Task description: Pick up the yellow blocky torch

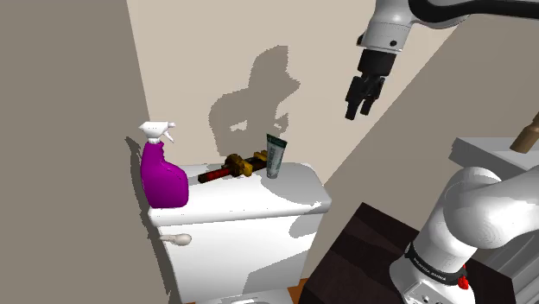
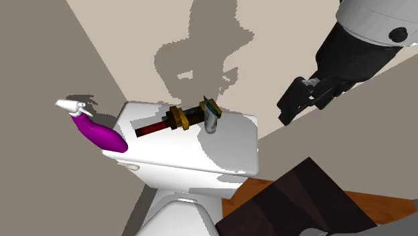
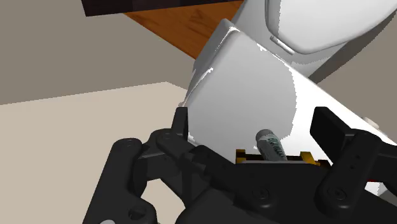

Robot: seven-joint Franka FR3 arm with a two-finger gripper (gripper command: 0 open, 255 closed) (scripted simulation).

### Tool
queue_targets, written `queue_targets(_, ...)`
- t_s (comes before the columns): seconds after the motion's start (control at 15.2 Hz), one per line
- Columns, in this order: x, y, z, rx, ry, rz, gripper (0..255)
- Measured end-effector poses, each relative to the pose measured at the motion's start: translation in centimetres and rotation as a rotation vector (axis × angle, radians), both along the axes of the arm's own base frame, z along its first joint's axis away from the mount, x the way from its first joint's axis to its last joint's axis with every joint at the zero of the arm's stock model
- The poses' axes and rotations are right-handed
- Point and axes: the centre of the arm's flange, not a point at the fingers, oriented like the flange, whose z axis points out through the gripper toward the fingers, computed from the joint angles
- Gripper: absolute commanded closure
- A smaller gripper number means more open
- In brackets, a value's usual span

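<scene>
so we're looking at the black gripper [image 1: 358, 108] hanging in mid-air with its two fingers [image 3: 327, 127] standing apart and nothing between them, so it isn't gripping anything yet. The torch [image 1: 231, 167] is lying flat on the toilet tank lid [image 1: 259, 197] close to the back wall, well below the gripper and off toward the shoulder view's left. We're reckoning the task is barely getting going: the reach, the descent, the closing and the lift are all waiting to be done. The torch is reading as a dark red-and-black bar with chunky yellow-ochre square collars, and we're guessing those flat blocky faces are giving the fingers something decent to bite on. A small green-and-white tube [image 1: 275, 157] is standing upright right at one end of it, touching or not we can't tell, and it's probably crowding the approach a bit. A glossy purple spray bottle [image 1: 162, 180] with a white trigger is sitting at the lid's other end, apart from the torch. The lid itself is looking smooth, white and rounded at the edges
</scene>
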Motion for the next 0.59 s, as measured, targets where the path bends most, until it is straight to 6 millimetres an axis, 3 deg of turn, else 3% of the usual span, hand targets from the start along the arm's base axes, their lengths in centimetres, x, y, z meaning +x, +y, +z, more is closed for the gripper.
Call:
queue_targets(0.2,0.5,1.3,-0.6,-0.006,-0.001,-0.04,0)
queue_targets(0.59,3.3,8.1,-3.9,-0.032,-0.006,-0.243,0)
